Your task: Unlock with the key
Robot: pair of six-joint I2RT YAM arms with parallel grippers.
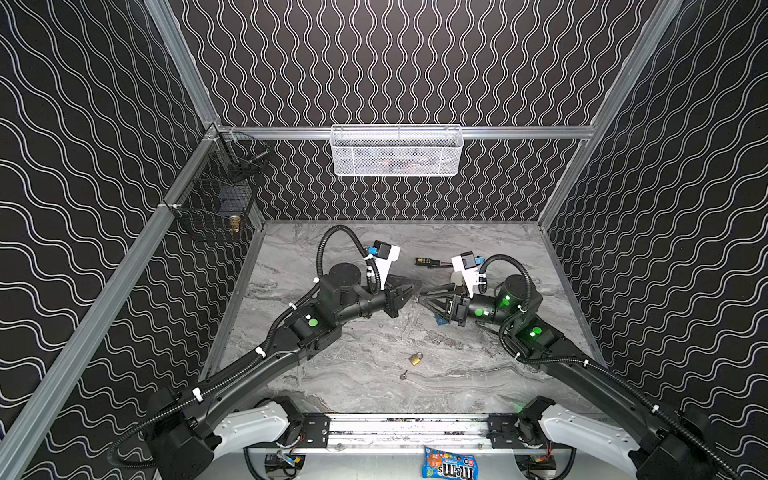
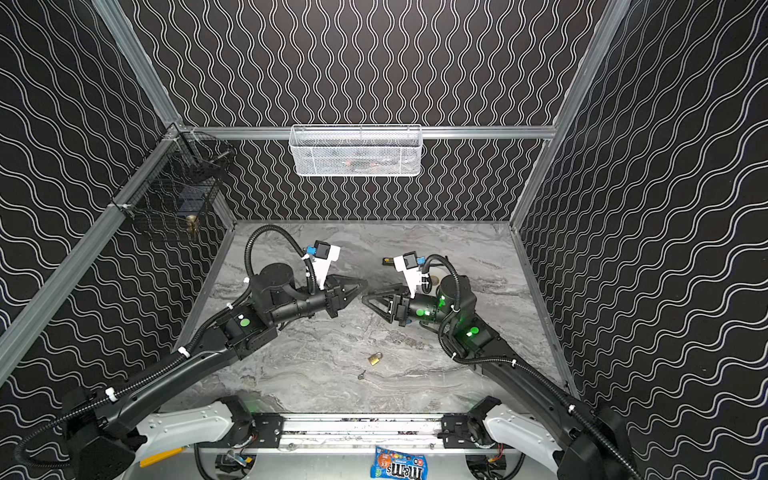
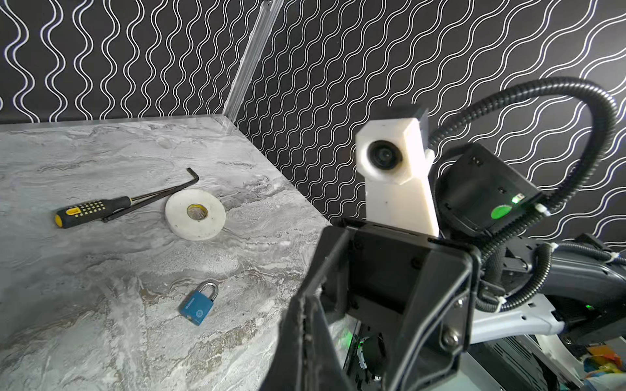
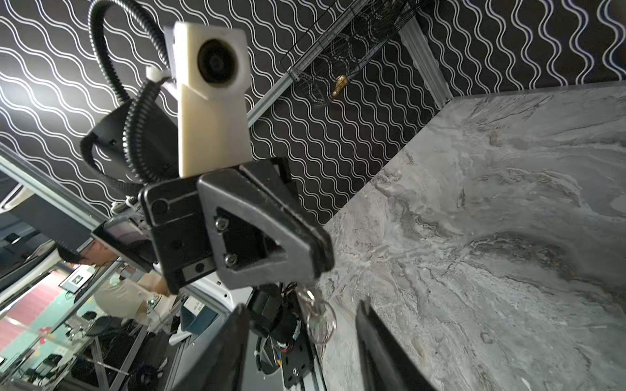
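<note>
I am holding the left gripper (image 4: 318, 260) pinched tight on the key (image 4: 310, 299), with its ring (image 4: 321, 323) dangling below the tips, raised off the table (image 1: 353, 374) near the middle. I am carrying it raised like this, I judge, so that the other arm can reach the free end.

The right gripper (image 1: 422, 299) is facing it tip to tip from the right, with its jaws standing apart at a middling width and gripping nothing. In the right wrist view its fingers (image 4: 369, 338) are flanking the hanging ring without touching it. To me that reads as lining up a handover or a regrip.

The blue padlock (image 3: 198, 306) is lying flat on the table under the near side of the right gripper, and its shackle looks closed. Neither arm is touching it. A brass padlock (image 1: 415, 358) is lying nearer to me, with a small loose key (image 1: 404, 375) just beside it to its near left.

I cannot tell which lock the held key fits. I am judging the unlocking as not yet begun, since the key is well clear of both locks.
</note>
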